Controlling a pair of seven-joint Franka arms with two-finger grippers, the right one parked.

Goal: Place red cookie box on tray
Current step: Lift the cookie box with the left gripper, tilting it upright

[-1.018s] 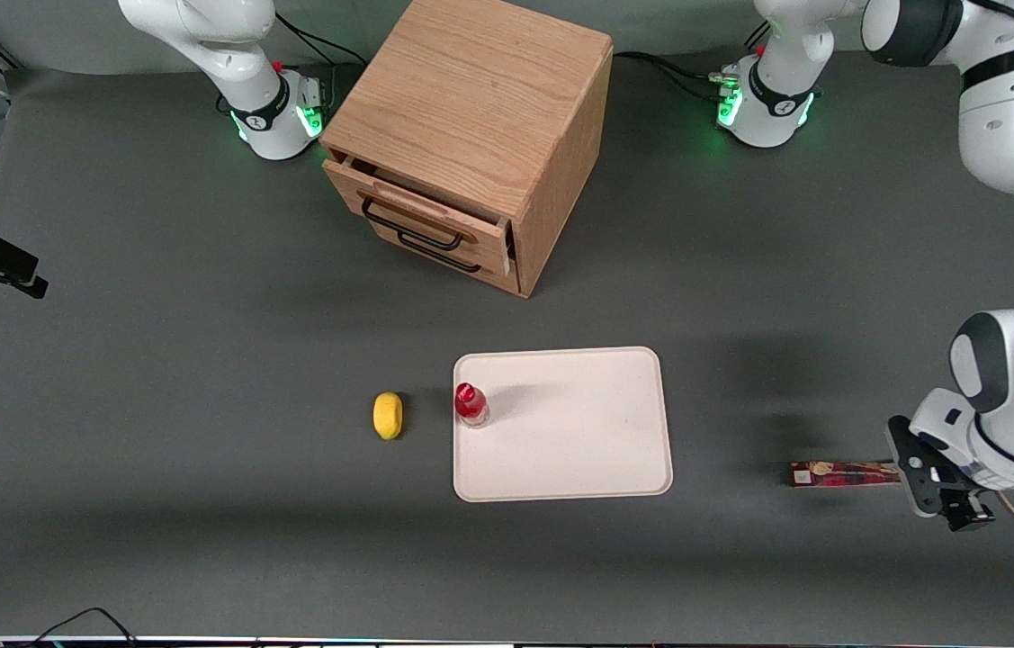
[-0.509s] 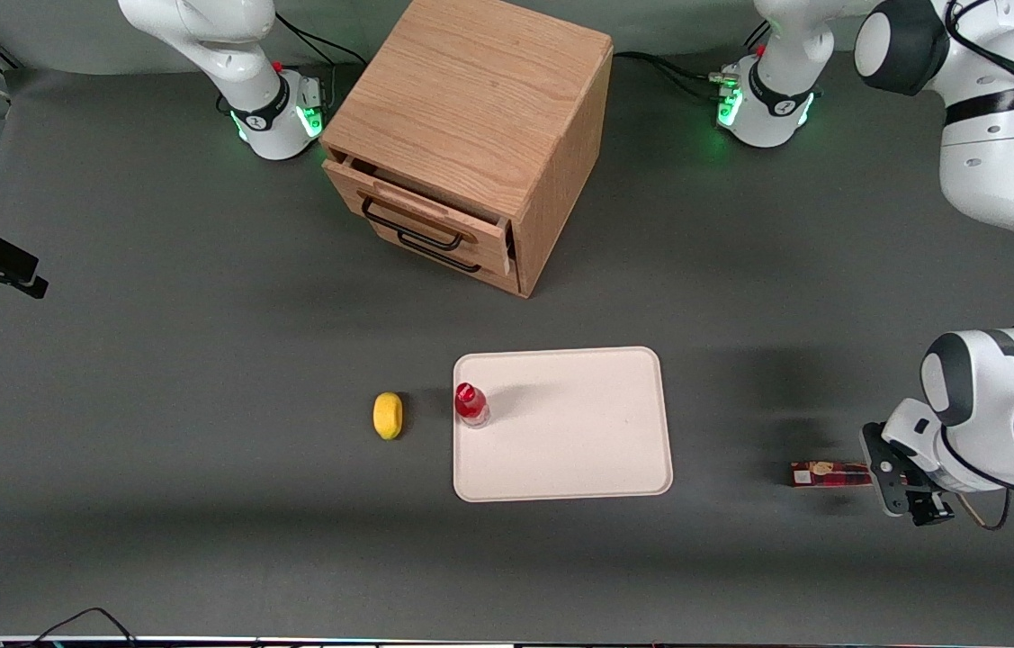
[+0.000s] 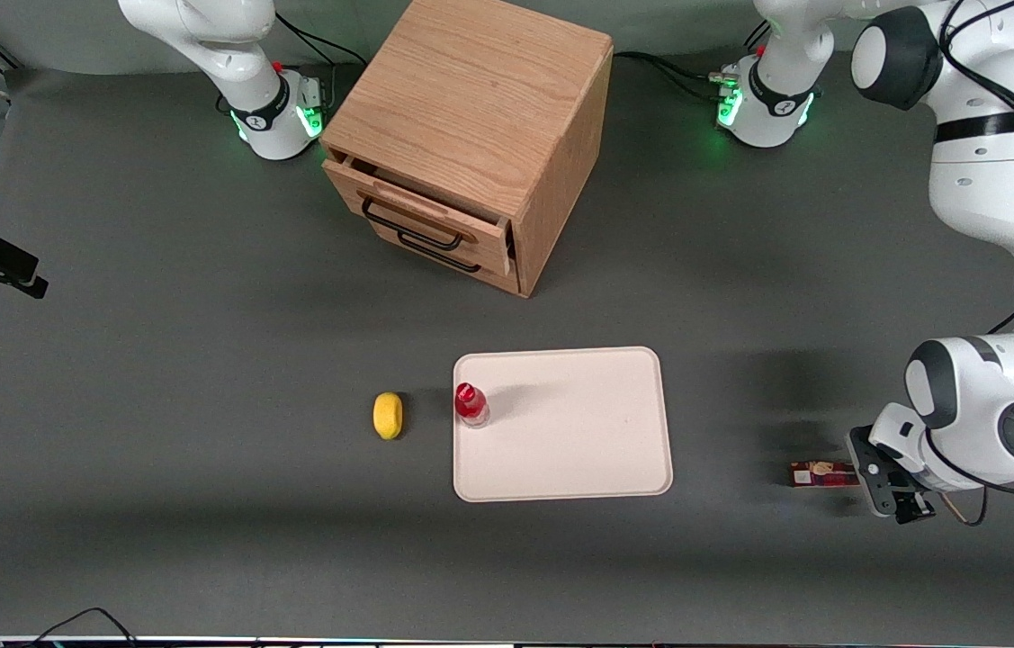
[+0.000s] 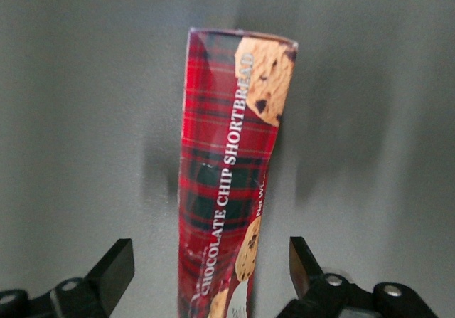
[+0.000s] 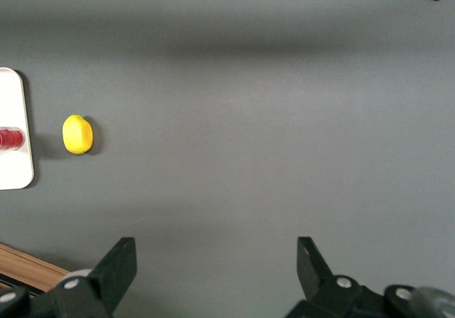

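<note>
The red cookie box (image 4: 231,183) lies flat on the worktop (image 3: 156,360) toward the working arm's end, well apart from the tray (image 3: 560,450). The claw (image 4: 213,279) hovers released over one end of the box, one finger to either side of the carton's long axis, ready for a grasp across its narrow width.

- cookie box (image 4: 229,190): white capitals "CHOCOLATE CHIP SHORTBREAD" running lengthwise along the red tartan face
- same box, smaller white print beside it starts "Net W", the rest hidden past the box edge
- box lies flat on table (image 3: 201,378) near the working arm's end; gripper (image 4: 212,279) over it, fingers (image 4: 114,272) spread either side, not touching
- front view: box print too small to read
- no other readable text
</note>
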